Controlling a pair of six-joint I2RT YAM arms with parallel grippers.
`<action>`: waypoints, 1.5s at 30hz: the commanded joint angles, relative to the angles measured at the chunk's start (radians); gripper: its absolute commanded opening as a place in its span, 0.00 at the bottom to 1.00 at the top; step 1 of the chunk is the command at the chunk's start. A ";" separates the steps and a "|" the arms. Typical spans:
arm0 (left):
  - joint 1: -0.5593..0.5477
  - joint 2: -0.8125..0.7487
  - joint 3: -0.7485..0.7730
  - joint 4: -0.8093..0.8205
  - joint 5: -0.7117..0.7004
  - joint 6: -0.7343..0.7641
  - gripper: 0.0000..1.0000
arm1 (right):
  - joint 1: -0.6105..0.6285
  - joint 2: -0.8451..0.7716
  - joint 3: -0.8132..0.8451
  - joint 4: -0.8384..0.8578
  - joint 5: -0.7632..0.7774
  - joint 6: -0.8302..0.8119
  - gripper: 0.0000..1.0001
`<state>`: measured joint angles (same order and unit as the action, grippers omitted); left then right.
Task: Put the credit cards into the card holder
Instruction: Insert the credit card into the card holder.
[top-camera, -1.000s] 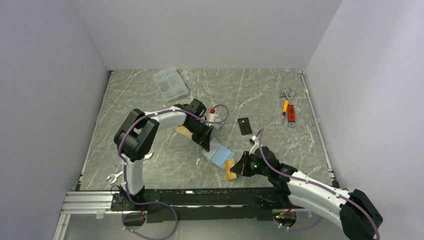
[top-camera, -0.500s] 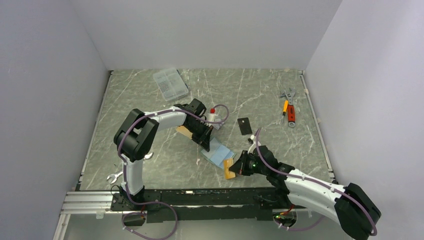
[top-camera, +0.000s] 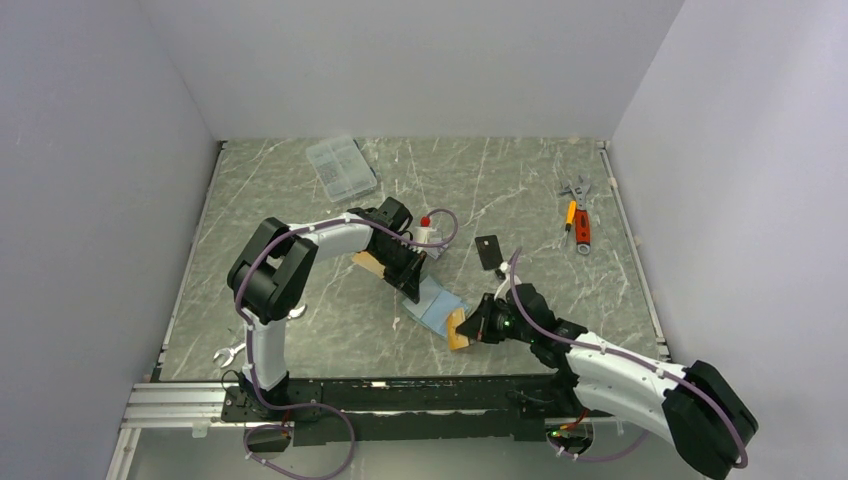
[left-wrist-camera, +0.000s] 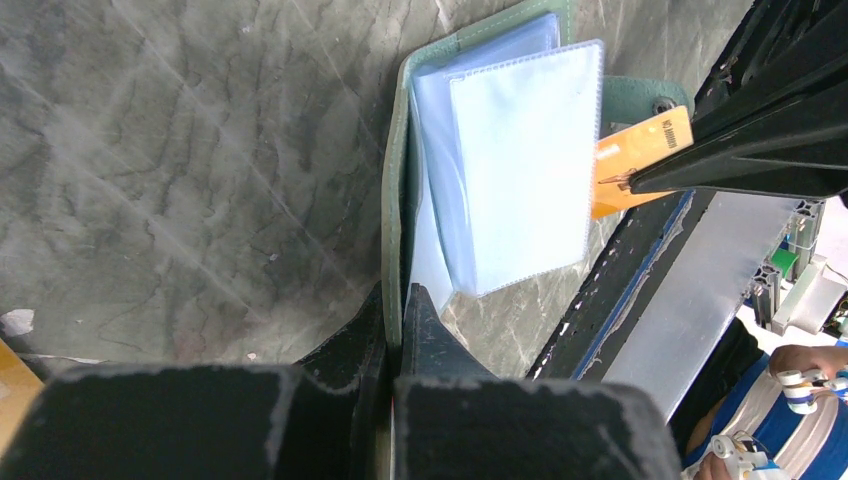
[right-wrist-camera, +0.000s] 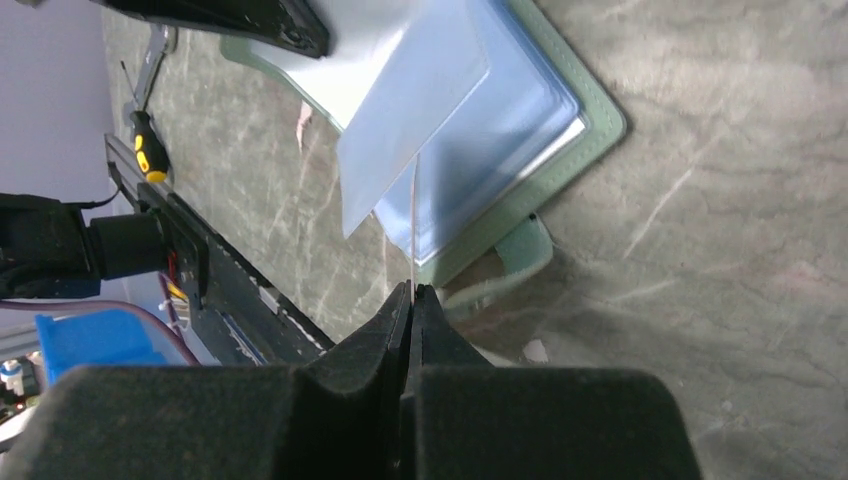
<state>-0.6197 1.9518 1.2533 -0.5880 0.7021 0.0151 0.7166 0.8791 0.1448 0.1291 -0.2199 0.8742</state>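
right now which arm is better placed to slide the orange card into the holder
Right: the right gripper pinches the orange card, edge at the sleeves of the card holder. The left gripper clamps the holder's cover.

A table (top-camera: 300, 190) with a dark grey-green, marble-patterned top veined in white fills the bottom of a small enclosure. Plain pale grey walls rise on three sides: a back wall (top-camera: 420, 60), a left wall (top-camera: 90, 200) and a right wall (top-camera: 740, 180). A silver metal rail (top-camera: 175, 408) runs along the table's near edge. The light is soft and even, with only faint shadows.
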 joint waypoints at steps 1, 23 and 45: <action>-0.007 -0.054 0.017 0.003 0.003 0.020 0.00 | -0.025 0.037 0.096 -0.015 -0.035 -0.055 0.00; 0.057 -0.079 -0.003 0.041 0.207 -0.008 0.36 | -0.033 0.306 0.250 0.155 -0.120 -0.083 0.00; 0.095 0.002 0.002 0.075 0.308 -0.076 0.38 | -0.033 0.416 0.253 0.249 -0.151 -0.073 0.00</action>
<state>-0.5102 1.9381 1.2274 -0.5201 0.9722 -0.0578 0.6876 1.2877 0.3714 0.3050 -0.3534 0.8108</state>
